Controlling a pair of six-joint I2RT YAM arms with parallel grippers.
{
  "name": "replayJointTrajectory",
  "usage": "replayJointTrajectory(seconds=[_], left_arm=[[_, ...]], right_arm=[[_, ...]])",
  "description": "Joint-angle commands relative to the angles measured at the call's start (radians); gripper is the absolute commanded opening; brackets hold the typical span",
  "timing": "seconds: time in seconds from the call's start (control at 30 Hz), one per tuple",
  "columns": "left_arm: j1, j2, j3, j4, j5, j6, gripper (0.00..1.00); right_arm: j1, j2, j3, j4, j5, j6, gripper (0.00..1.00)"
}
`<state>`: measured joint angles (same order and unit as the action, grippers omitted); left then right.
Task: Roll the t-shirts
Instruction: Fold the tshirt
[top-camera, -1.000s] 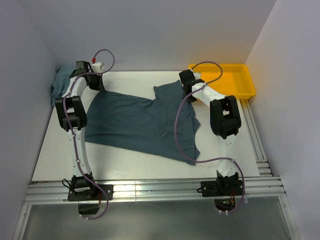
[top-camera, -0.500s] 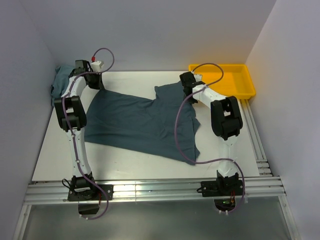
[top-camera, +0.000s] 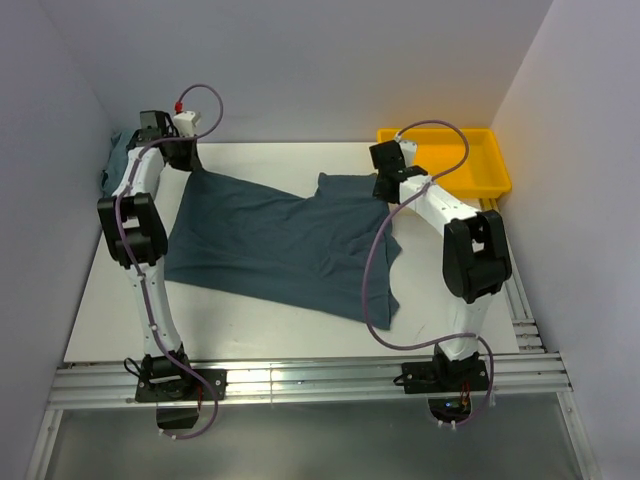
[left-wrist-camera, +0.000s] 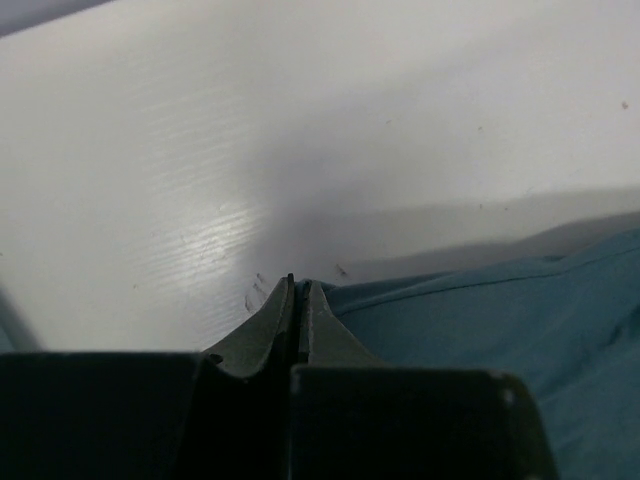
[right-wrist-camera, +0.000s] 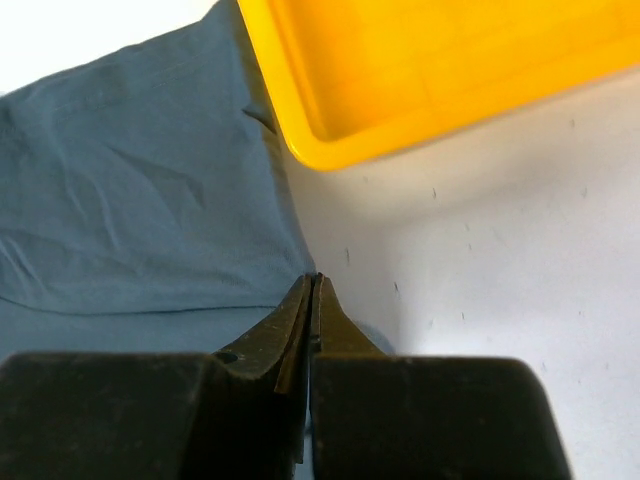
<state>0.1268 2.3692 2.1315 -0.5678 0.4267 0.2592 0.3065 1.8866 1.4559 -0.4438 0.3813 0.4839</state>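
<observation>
A soft dark slate-blue short-sleeved cotton t-shirt lies spread open and a little wrinkled over the middle of the white table, reaching from near the far left corner almost to the far right corner, where a yellow plastic tray stands. The left gripper is at the shirt's far left corner with its jaws pressed together on the edge of the cloth, and this corner is drawn to a point toward it. The right gripper is at the shirt's far right edge, just beside the rim of the tray, and it is also clamped tight on the hem.
</observation>
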Motion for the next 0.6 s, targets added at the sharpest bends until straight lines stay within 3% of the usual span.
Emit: replayJointTrajectory(seconds=[0.0, 0.57], left_arm=[[0.026, -0.077, -0.027, -0.039, -0.014, 0.048, 0.0], [0.117, -0.208, -0.192, -0.176, 0.063, 0.163, 0.0]], right_arm=[[0.014, -0.083, -0.058, 0.033, 0.027, 0.027, 0.0], [0.054, -0.359, -0.337, 0.04, 0.051, 0.11, 0.0]])
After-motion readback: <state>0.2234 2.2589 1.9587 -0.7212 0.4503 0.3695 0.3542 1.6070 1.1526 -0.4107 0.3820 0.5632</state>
